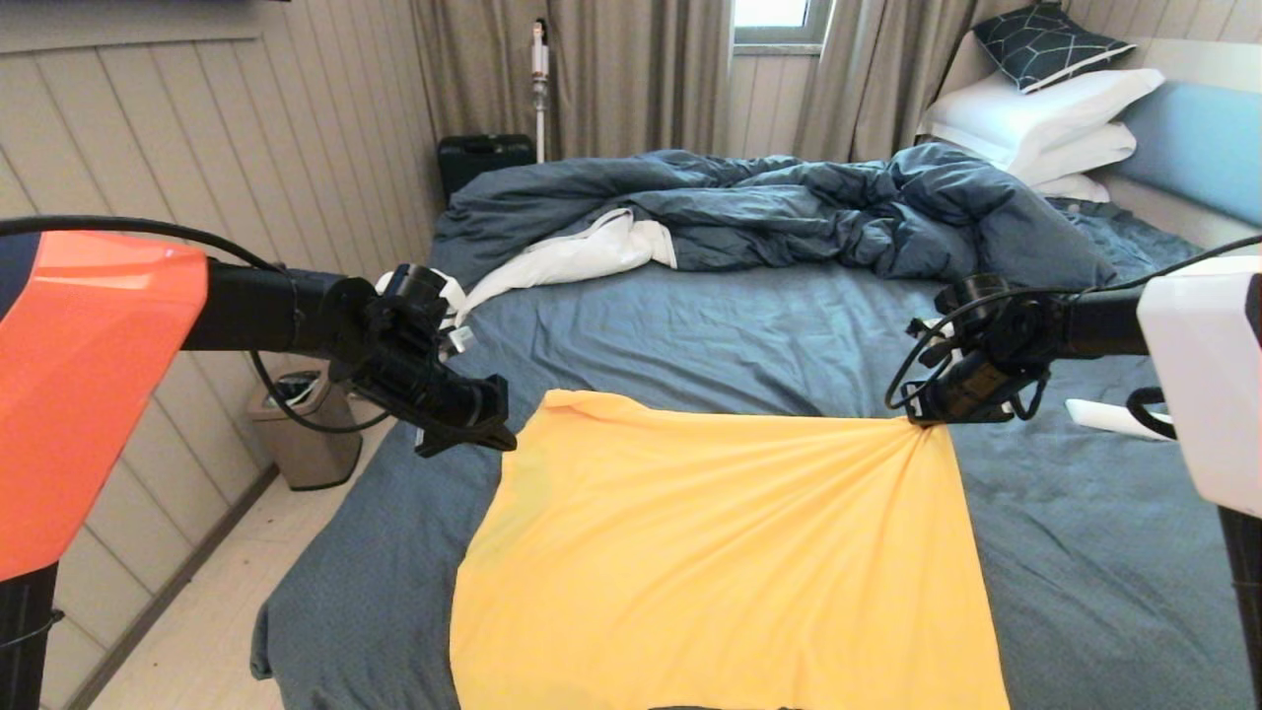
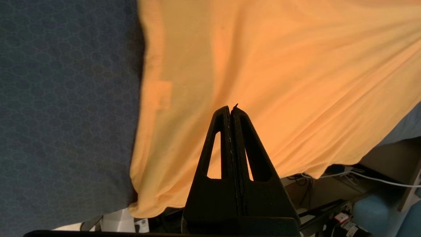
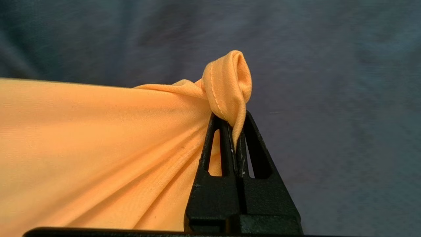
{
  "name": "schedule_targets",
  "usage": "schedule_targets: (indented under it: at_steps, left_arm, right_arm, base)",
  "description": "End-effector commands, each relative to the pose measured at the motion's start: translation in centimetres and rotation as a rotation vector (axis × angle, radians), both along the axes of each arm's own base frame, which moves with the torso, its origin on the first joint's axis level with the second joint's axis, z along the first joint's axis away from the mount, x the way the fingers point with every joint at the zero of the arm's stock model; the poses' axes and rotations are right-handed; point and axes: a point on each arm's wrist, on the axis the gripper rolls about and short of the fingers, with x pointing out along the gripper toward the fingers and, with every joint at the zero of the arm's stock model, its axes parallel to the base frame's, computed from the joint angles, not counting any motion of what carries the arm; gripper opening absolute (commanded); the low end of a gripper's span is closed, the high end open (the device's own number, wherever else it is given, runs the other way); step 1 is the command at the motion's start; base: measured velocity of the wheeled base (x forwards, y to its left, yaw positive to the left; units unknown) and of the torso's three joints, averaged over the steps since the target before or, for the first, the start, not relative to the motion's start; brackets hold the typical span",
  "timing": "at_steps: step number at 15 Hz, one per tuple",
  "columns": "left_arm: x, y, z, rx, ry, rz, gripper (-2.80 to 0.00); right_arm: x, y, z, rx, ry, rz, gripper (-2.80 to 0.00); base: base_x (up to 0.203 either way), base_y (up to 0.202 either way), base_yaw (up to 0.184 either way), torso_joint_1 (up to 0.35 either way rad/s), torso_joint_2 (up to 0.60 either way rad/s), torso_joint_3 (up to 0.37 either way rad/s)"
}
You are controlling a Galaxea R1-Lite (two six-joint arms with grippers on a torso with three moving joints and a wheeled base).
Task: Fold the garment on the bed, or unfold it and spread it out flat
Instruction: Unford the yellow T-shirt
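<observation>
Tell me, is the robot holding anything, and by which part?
The right gripper pinches the yellow T-shirt by a bunched, hemmed corner. The left gripper is shut on nothing, above the shirt.

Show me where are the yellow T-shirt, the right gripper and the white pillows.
yellow T-shirt point(image 1: 710, 552): head view, middle of the spread fabric.
right gripper point(image 3: 236, 123): right wrist view, fingertips shut on a bunched shirt corner.
white pillows point(image 1: 1045, 118): head view, top pillow's side.

This is a home bedroom. A double bed point(image 1: 749, 316) with a blue-grey sheet carries a rumpled duvet point(image 1: 789, 212) and stacked white pillows point(image 1: 1045, 123) against a light blue headboard point(image 1: 1198, 138). Beige curtains point(image 1: 631, 74) frame a window point(image 1: 774, 20), and a small waste bin point(image 1: 306, 429) stands by the panelled wall point(image 1: 197, 128).
</observation>
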Motion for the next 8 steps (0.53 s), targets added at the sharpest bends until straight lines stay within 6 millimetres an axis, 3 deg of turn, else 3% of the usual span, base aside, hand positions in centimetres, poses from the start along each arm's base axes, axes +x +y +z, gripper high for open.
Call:
schedule_targets:
  at_steps: [1,8]
  left_arm:
    - [-0.1,0.0,0.0,-0.002,0.006,0.001,-2.8]
    - [-0.2,0.0,0.2,-0.002,0.001,0.002,-2.8]
  right_arm:
    - [0.0,-0.9,-0.1,-0.008,0.002,-0.02,-2.8]
    - [0.2,-2.3,-0.6,-0.049,-0.004,-0.045,-2.8]
  base:
    - [0.0,0.0,0.0,0.0,0.0,0.0]
    - [0.0,0.0,0.0,0.0,0.0,0.0]
